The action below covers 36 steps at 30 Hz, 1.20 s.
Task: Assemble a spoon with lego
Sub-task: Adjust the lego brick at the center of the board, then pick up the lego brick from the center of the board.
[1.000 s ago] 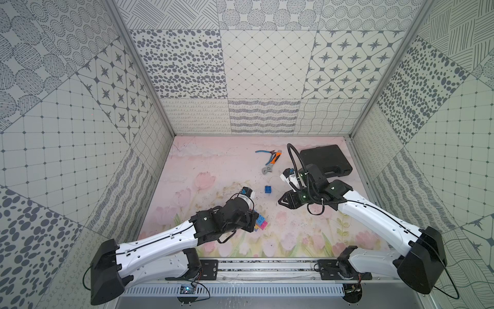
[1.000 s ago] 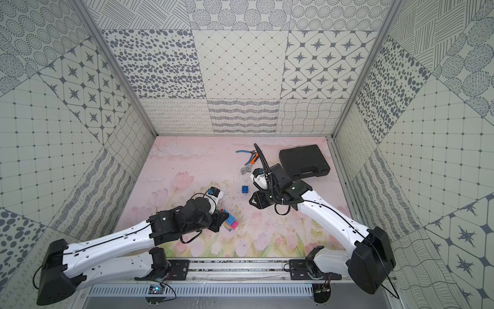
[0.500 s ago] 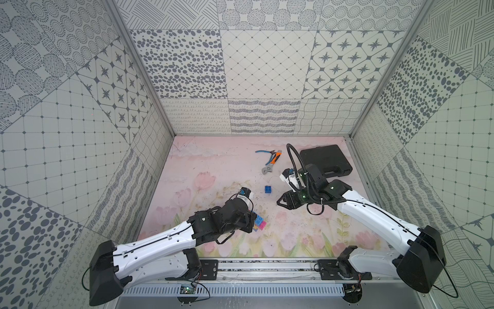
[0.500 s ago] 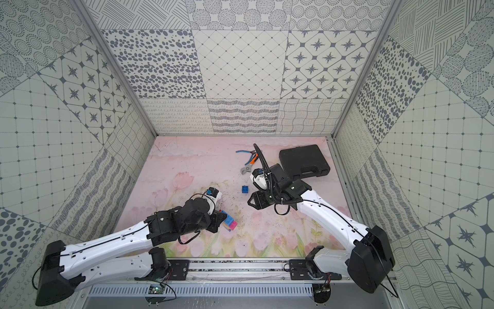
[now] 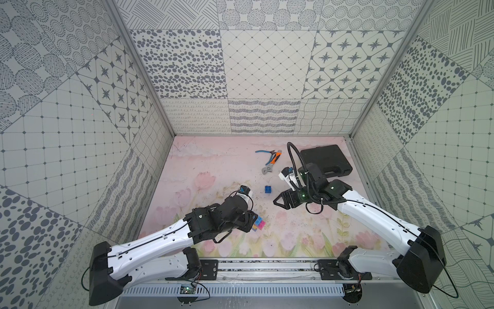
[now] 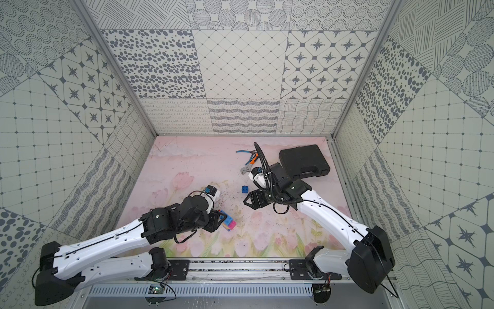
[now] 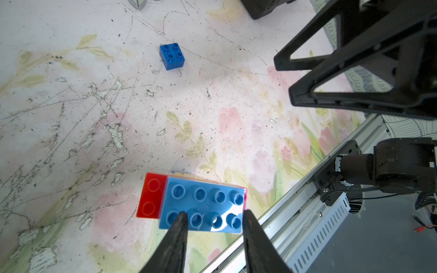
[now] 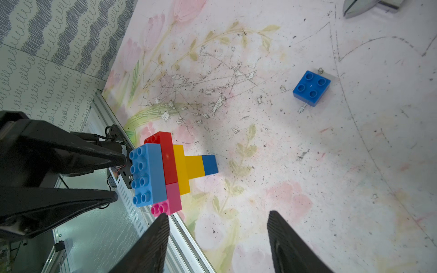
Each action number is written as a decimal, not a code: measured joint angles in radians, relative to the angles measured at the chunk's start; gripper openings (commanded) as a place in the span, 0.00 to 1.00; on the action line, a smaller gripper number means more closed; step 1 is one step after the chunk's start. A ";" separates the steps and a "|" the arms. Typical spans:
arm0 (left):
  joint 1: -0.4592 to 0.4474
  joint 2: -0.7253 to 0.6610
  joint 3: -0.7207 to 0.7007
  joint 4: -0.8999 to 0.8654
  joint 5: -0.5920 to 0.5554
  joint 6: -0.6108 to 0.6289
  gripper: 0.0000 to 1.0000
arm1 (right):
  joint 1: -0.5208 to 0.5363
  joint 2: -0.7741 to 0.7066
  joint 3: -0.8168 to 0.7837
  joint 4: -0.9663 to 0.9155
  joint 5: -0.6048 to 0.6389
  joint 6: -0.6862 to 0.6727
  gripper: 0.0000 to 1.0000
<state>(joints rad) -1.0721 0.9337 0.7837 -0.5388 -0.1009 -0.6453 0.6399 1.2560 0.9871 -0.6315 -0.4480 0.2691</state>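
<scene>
Left end effector (image 7: 214,212) is hovering with fingers spread, tips just beside the studded light-blue head of the spoon (image 8: 165,170), which is sitting on the counter (image 8: 307,165), handle pointing away. Right end effector (image 8: 217,214) is hanging wide apart and empty, near a loose blue brick (image 8: 311,88).

I have open pink floral mat (image 5: 213,166) far left; a small blue square studded brick (image 5: 268,189) sits mid-floor; a black plastic case (image 5: 326,163) and orange-handled wrench (image 5: 270,164) crowd the far right.
</scene>
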 measured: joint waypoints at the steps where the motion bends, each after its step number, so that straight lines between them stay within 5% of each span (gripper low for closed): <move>1: 0.000 -0.007 0.003 -0.007 -0.005 0.000 0.57 | 0.000 0.000 0.001 0.000 0.003 0.007 0.79; 4: 0.000 -0.029 0.024 -0.030 -0.021 0.008 0.72 | 0.000 0.000 0.018 -0.007 0.031 0.037 0.88; 10: 0.021 -0.103 0.070 -0.067 -0.052 0.019 0.97 | 0.000 0.149 0.206 -0.087 0.148 0.093 0.86; 21: 0.273 -0.231 0.022 -0.122 -0.034 0.034 0.98 | -0.001 0.679 0.494 -0.175 0.319 0.180 0.76; 36: 0.397 -0.394 -0.196 -0.096 0.054 0.022 0.98 | 0.004 0.802 0.586 -0.161 0.393 0.257 0.69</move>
<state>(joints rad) -0.6754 0.5400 0.5880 -0.6346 -0.0467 -0.6231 0.6437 2.0579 1.5734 -0.7929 -0.0547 0.5262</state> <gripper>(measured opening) 0.978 0.689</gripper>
